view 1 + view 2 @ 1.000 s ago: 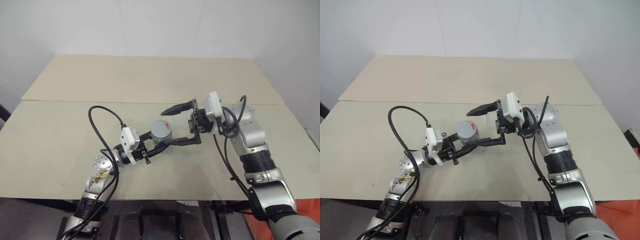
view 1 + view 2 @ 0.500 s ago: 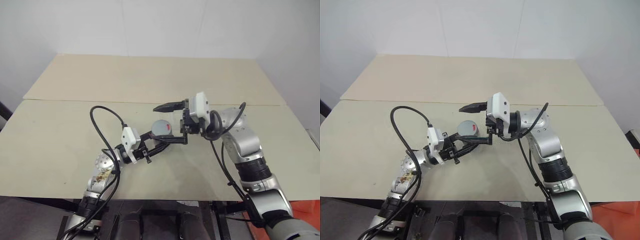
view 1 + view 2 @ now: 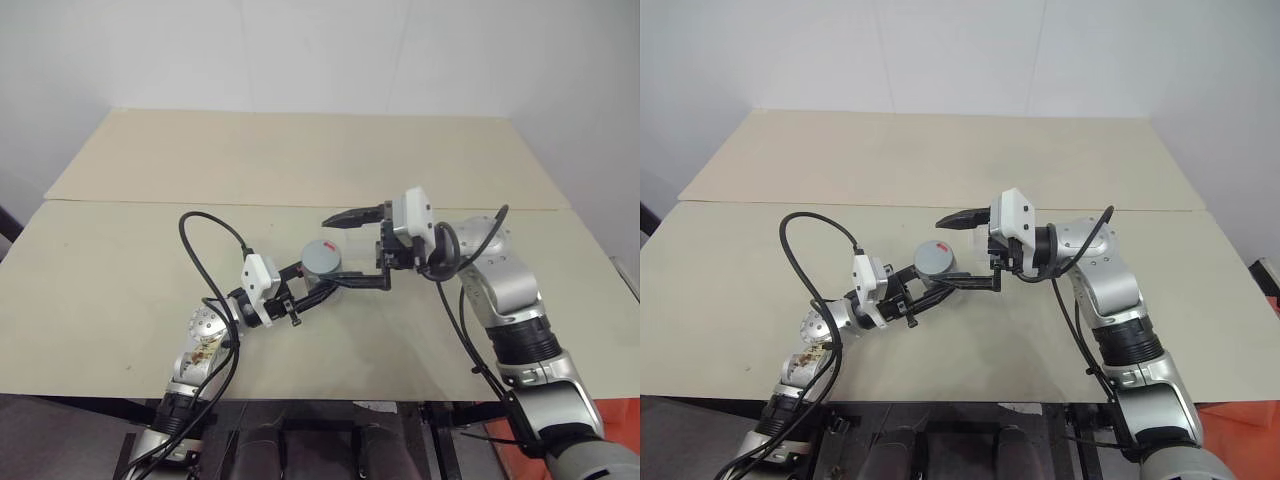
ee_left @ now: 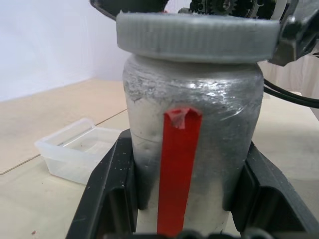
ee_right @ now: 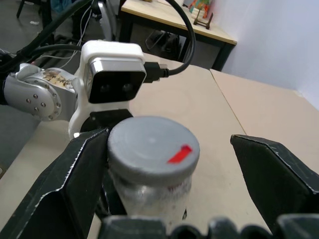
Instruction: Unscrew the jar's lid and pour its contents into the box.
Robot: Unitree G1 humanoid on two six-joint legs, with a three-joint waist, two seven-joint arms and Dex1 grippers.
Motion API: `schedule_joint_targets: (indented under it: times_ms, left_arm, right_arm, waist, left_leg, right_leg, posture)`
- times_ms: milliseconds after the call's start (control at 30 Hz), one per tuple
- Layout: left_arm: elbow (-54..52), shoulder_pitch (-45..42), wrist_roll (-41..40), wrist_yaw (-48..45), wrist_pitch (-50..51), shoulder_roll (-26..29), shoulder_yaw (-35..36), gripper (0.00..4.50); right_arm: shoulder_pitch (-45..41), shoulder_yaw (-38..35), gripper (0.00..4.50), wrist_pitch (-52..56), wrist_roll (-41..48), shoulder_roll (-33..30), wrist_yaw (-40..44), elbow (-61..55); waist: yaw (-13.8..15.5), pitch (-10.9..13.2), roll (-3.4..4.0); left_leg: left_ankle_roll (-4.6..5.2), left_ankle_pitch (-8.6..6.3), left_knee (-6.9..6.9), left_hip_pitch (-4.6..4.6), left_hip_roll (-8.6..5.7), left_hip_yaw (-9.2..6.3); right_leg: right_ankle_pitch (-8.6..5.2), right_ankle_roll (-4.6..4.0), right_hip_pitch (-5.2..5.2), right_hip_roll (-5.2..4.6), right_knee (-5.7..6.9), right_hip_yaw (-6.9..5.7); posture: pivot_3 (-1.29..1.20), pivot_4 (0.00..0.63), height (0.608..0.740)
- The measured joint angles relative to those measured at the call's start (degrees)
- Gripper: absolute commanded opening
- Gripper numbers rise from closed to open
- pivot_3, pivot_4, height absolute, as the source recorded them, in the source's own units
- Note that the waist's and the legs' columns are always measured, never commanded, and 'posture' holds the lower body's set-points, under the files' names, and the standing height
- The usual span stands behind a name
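Observation:
My left gripper (image 3: pixel 322 281) is shut on the body of the jar (image 3: pixel 322 264) and holds it upright over the middle of the near table. The jar (image 4: pixel 192 144) is silvery with a red strip down its side. Its grey lid (image 5: pixel 152 149), marked with a red patch, sits on top. My right gripper (image 3: pixel 331 254) reaches in from the right, open wide, one finger on each side of the lid (image 3: pixel 321 251). One black finger (image 5: pixel 75 184) stands close beside the lid; the other is well clear. The clear plastic box (image 4: pixel 75 154) lies on the table behind the jar.
Two beige tables (image 3: pixel 120 290) meet at a seam running across the middle of the scene. A black cable (image 3: pixel 200 235) loops up from my left arm. The far table (image 3: pixel 300 150) ends at a white wall.
My right gripper swung left over the jar, then drew back a little to the right, staying open. The left gripper kept the jar still.

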Motion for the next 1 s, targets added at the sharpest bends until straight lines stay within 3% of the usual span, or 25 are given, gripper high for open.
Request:
schedule_joint_targets:
  times_ms: [467,700,867,1000]
  left_arm:
    - [0.4,-0.1,0.1,-0.7,-1.1,-0.4,0.2,1.93]
    - [1.3,-0.2,0.2,-0.8,-1.7,-0.6,0.0,1.93]
    - [1.4,-0.2,0.2,-0.7,-2.2,-0.7,0.0,1.93]
    - [1.4,-0.3,0.7,-0.6,-2.2,-0.9,-0.3,1.93]
  right_arm:
    - [0.6,-2.6,4.48,-0.6,0.2,-3.7,1.0,1.9]
    - [4.0,-3.3,4.48,1.0,2.2,-6.7,2.9,-4.9]
    - [4.9,-3.1,4.48,4.3,2.5,-5.7,-0.2,-11.3]
    - [4.9,-1.2,4.48,6.5,2.1,-1.3,-5.4,-13.9]
  waist:
    - [0.0,0.0,0.00]
    - [0.4,0.0,-0.01]
    - [0.4,0.0,-0.01]
    - [0.3,0.0,0.00]
  left_leg:
    - [0.00,0.00,0.00,0.00,0.00,0.00]
    - [0.00,0.00,0.00,-0.01,0.01,-0.01]
    - [0.00,0.00,0.00,0.00,0.01,-0.02]
    - [0.00,0.00,0.00,0.00,0.01,-0.01]
  right_leg:
    - [0.00,0.00,0.01,0.00,-0.01,0.00]
    - [0.00,0.00,0.00,0.01,-0.02,0.00]
    - [0.00,0.00,0.00,0.01,-0.01,0.00]
    - [0.00,0.00,0.00,0.01,0.00,0.00]
  posture:
    - [0.00,0.150,0.740]
    - [0.00,0.150,0.740]
    - [0.00,0.150,0.740]
    - [0.00,0.150,0.740]
